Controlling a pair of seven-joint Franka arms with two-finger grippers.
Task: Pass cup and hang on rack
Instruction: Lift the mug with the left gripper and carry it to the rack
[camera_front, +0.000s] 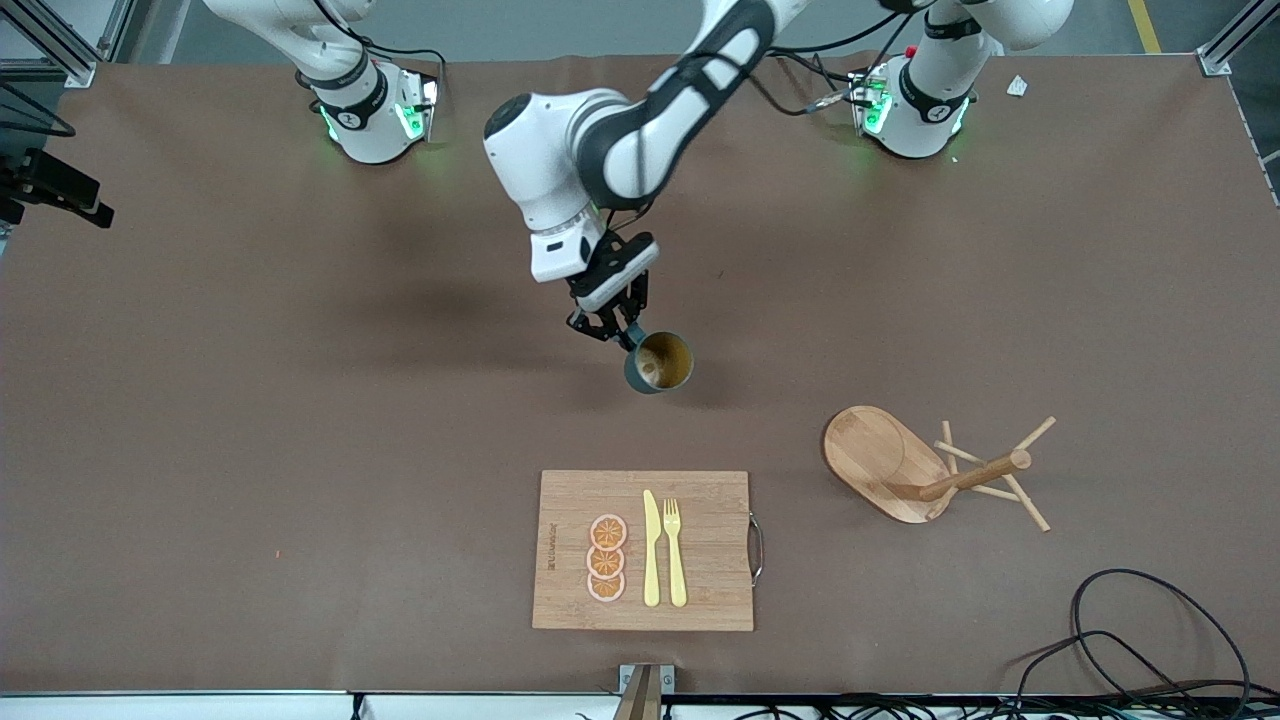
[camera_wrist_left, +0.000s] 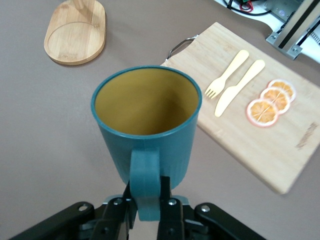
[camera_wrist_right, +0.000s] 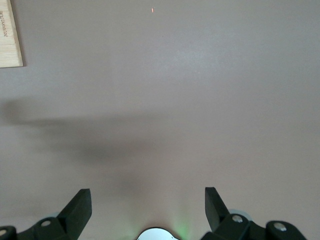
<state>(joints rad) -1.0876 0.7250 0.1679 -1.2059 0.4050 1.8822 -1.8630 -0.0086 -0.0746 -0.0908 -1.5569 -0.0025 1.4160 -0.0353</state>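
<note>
the left tool (camera_front: 622, 331) pinches only the handle of the cup (camera_front: 660, 362) over bare tabletop (camera_front: 300, 400); such a thin hold could let it swivel. the right tool (camera_wrist_right: 148, 205) waits, released. the rack (camera_front: 930, 470) stands upright.

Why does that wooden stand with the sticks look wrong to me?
The rack only looks tipped over on the table, its oval base flat and its post standing upright, seen from above. The left gripper grips the cup by its handle, so hanging looks impossible for now.
</note>
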